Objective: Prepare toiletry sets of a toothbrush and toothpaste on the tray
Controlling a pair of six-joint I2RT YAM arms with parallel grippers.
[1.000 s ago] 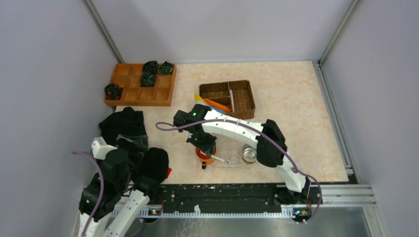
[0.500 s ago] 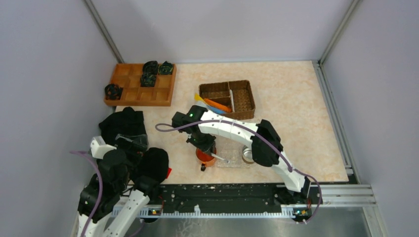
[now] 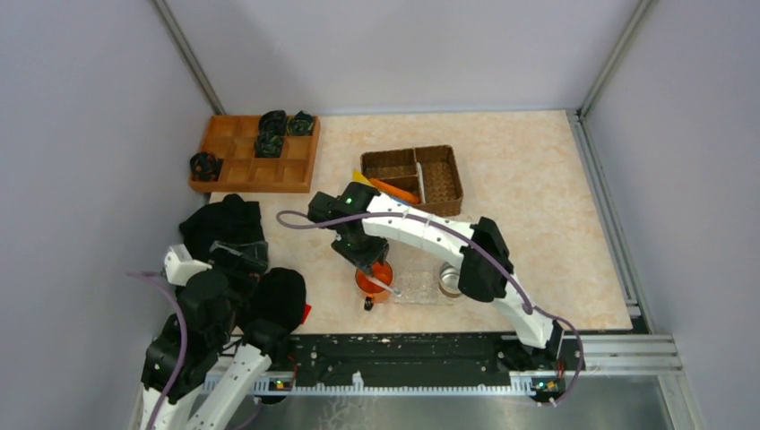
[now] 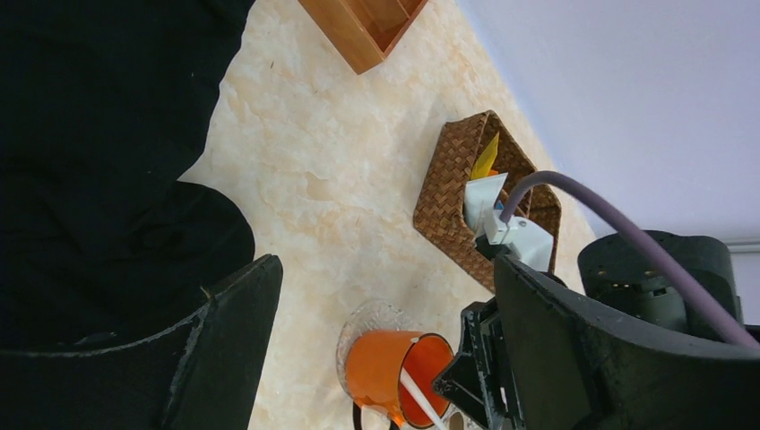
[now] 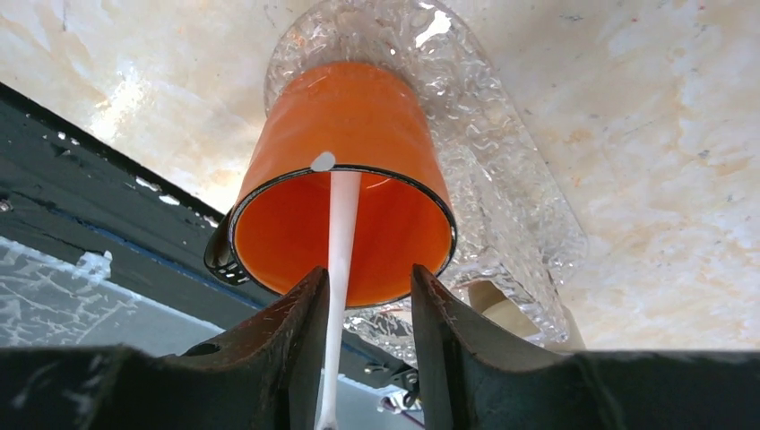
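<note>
An orange mug (image 3: 374,279) stands on the left end of the clear bumpy tray (image 3: 419,285). A slim white toothbrush (image 3: 386,287) leans in the mug, its handle pointing right and slightly toward the near edge. My right gripper (image 3: 367,260) hovers just above the mug. In the right wrist view its jaws (image 5: 363,333) stand apart around the toothbrush (image 5: 340,235), which lies against the left finger (image 5: 291,345); the mug (image 5: 345,134) and tray (image 5: 515,179) are beyond. My left gripper (image 4: 385,358) is open and empty at the near left. Yellow, orange and blue tubes (image 3: 387,187) lie in the wicker basket (image 3: 439,177).
A steel cup (image 3: 451,280) stands on the right end of the tray. An orange wooden compartment tray (image 3: 255,154) with dark objects sits at the far left. The right arm spans the tray from the right. The frame's black rail runs along the near edge.
My right gripper has shifted a little toward the far left above the mug. The toothbrush stays leaning in the mug. The left arm has barely moved.
</note>
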